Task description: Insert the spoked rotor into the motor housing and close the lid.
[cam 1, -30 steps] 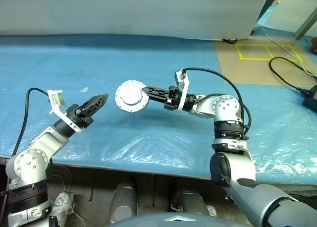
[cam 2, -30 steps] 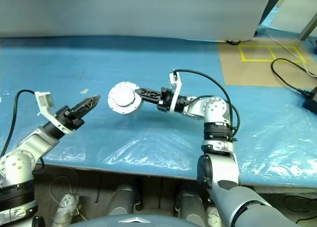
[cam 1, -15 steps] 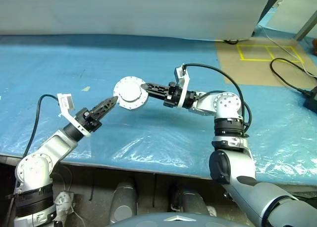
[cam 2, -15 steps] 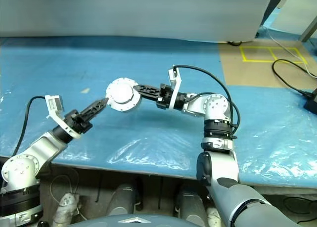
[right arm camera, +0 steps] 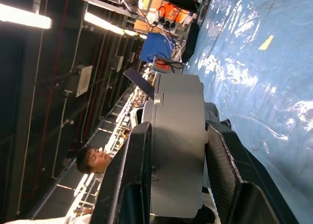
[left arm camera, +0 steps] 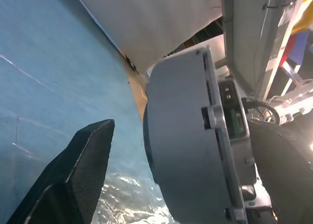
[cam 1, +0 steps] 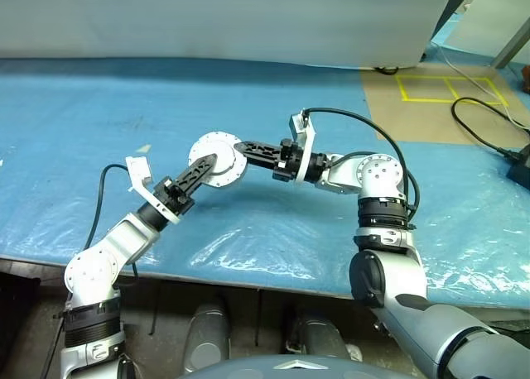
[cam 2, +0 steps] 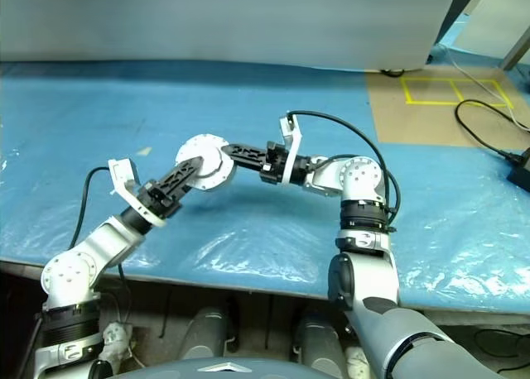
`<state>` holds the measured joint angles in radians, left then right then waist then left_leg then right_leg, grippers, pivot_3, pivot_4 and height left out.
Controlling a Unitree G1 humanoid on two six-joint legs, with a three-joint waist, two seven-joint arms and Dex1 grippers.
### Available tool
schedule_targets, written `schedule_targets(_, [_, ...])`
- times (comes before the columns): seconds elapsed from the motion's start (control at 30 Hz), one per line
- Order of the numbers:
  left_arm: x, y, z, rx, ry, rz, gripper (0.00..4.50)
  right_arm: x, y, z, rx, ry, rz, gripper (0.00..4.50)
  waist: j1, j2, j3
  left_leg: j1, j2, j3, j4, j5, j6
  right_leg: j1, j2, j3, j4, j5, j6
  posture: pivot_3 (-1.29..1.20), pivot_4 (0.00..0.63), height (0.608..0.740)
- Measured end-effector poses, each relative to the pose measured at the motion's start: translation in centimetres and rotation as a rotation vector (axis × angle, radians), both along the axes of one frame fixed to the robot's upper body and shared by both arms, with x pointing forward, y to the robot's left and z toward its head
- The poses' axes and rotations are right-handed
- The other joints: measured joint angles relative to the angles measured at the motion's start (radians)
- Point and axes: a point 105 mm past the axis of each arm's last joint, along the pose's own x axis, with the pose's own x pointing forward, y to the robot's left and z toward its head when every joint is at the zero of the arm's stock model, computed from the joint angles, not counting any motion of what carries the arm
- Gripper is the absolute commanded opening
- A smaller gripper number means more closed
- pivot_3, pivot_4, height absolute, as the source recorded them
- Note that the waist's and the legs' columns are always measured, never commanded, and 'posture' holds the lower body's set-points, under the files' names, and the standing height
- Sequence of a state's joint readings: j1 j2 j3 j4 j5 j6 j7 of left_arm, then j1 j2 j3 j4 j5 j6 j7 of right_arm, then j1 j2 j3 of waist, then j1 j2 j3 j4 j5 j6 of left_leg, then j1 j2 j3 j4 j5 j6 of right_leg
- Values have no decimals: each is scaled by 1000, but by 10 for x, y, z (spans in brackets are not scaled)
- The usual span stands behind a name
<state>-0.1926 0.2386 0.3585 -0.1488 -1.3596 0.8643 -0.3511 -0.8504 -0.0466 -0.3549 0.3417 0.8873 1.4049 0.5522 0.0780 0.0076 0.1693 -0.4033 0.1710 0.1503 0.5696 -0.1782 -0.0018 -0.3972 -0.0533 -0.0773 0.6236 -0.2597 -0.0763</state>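
The motor housing (cam 1: 230,164) is a round silver disc with a flanged rim, held flat in the air above the blue table. My right gripper (cam 1: 241,151) is shut on its right rim, and its black fingers (right arm camera: 134,180) clamp the disc's two flat faces (right arm camera: 178,145). My left gripper (cam 1: 209,160) reaches in from the lower left and is open. One finger (left arm camera: 83,170) stands apart from the grey body of the housing (left arm camera: 181,136), with the jaws on either side of the disc. The spoked rotor is out of view. I cannot tell the lid apart from the housing.
A crinkled blue plastic sheet (cam 1: 273,230) covers the table, with its front edge close to me. At the back right lies a brown board with yellow tape (cam 1: 439,98) and black cables (cam 1: 489,139). A small scrap (cam 1: 142,148) lies on the left. A person (right arm camera: 95,160) shows in the background.
My left arm has swung right to the disc, rolled its wrist and opened its jaws around it. The right gripper has kept the disc still.
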Motion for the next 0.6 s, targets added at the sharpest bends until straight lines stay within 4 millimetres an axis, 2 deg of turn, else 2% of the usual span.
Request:
schedule_targets(0.1, [4, -3, 3, -28, 0, 0, 4447, 0, 0, 0, 0, 0, 1, 1235, 0, 0, 0, 0, 0, 0, 1, 0, 0, 0, 0, 0, 0, 0, 0, 0, 150, 740])
schedule_targets(0.3, [1, -26, 1, -71, 24, -83, 4447, -1, 2, 1, 7, 2, 9, 1235, -1, 0, 0, 0, 0, 0, 1, 0, 0, 1, 0, 0, 0, 1, 1, 0, 150, 740])
schedule_targets(0.6, [5, -23, 0, -87, 34, -74, 4447, -1, 1, -1, -6, 3, 5, 1235, -1, 0, 0, 0, 0, -1, 2, 0, 0, 1, 0, 0, 0, 1, 1, 0, 150, 740])
